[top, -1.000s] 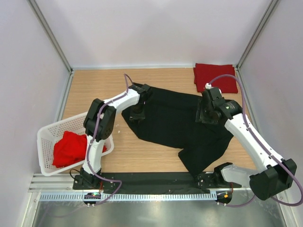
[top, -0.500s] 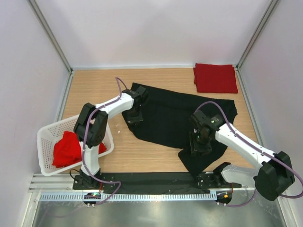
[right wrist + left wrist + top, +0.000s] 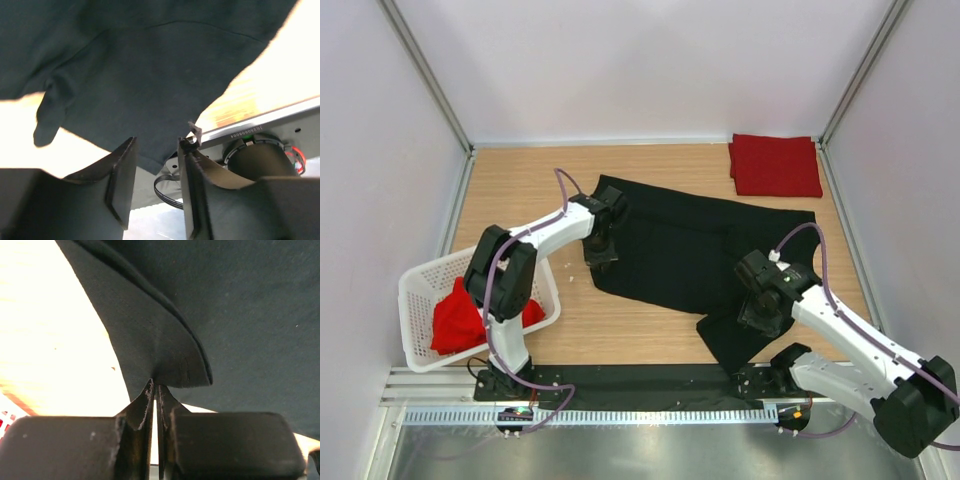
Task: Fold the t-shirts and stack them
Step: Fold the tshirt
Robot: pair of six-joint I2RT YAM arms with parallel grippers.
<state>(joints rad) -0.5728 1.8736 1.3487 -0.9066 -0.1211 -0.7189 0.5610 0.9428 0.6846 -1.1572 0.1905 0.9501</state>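
Note:
A black t-shirt [image 3: 690,250] lies spread and rumpled across the middle of the table. My left gripper [image 3: 599,250] is at its left edge and is shut on a pinched fold of the black fabric [image 3: 165,355]; the jaws [image 3: 155,386] meet at that fold. My right gripper [image 3: 757,316] is open just above the shirt's near lower part, with the black cloth [image 3: 150,65] in front of its jaws [image 3: 157,167] and nothing held. A folded red t-shirt [image 3: 775,165] lies at the back right corner. Another red t-shirt [image 3: 460,315] is crumpled in the basket.
A white lattice basket [image 3: 420,285] stands at the near left edge. The right arm's base and cable [image 3: 260,155] show beyond the right fingers. Side walls and metal rails close in the table on the left, right and back.
My right arm has swung from the shirt's far right side down to its near lower part. My left gripper has shifted slightly toward the near side, still on the shirt's edge.

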